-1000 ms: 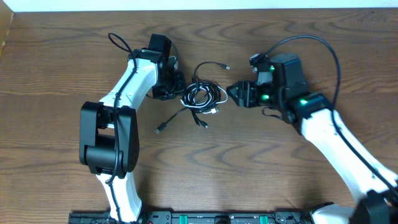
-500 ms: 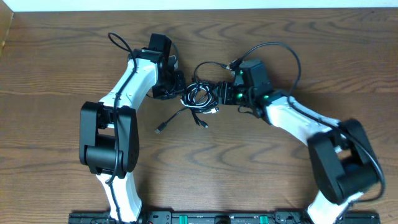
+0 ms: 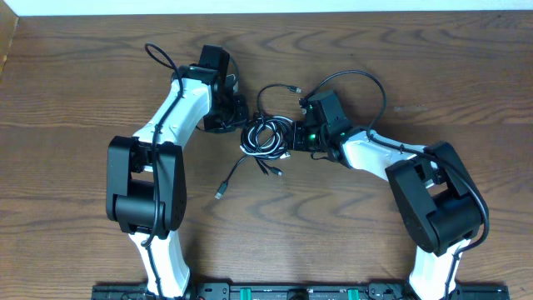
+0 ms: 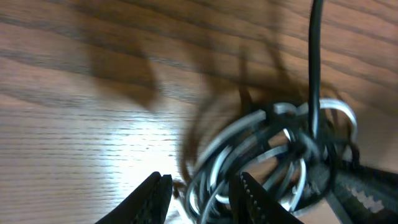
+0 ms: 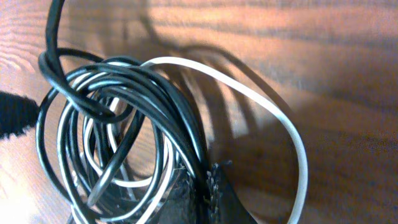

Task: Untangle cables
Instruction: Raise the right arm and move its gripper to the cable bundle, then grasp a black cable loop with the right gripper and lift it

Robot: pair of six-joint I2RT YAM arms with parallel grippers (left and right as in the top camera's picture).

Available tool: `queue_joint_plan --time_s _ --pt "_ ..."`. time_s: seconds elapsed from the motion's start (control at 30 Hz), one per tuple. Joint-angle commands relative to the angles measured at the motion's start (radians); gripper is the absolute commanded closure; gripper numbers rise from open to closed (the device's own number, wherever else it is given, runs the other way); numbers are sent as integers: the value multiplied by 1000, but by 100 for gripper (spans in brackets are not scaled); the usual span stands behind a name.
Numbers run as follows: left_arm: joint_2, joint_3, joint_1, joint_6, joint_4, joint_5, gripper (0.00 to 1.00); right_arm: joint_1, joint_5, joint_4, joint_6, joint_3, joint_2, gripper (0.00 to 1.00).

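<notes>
Right end effector (image 5: 208, 185) on coiled cables (image 3: 265, 137)

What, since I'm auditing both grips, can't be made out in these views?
Left wrist: blur smears the cables; whether the left gripper pinches any strand is unclear.
Right wrist: the bottom edge cuts off the right gripper, hiding which strands it clamps.
Overhead: the tangle's crossings are too small to trace.
</notes>
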State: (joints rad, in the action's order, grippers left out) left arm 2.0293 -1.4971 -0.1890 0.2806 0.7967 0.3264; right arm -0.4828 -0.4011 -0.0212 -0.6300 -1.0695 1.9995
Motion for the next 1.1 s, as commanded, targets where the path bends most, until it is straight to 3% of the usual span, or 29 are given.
queue_joint_plan --time_s 0.0,0.2,0.33,0.47,0.53,0.7,0.9,1.07 --pt "13 9 -2 -17 7 -58 63 42 -28 -199 17 -74 0 99" --pt "13 9 -2 -17 8 -58 64 114 -26 -679 262 -310 0 98" --pt "13 9 -2 -16 9 -54 63 121 32 -850 382 -438 0 99" --pt "13 9 -2 -17 10 -50 64 110 44 -866 415 -483 0 95" --pt "13 9 -2 -17 16 -51 64 108 44 -852 414 -484 0 69" --pt "13 9 -2 -17 26 -47 63 106 44 -835 406 -483 0 45" --pt "13 9 -3 -17 23 84 64 83 44 -831 393 -483 0 39" --pt "13 9 -18 -17 23 93 64 59 52 -795 390 -481 0 45"
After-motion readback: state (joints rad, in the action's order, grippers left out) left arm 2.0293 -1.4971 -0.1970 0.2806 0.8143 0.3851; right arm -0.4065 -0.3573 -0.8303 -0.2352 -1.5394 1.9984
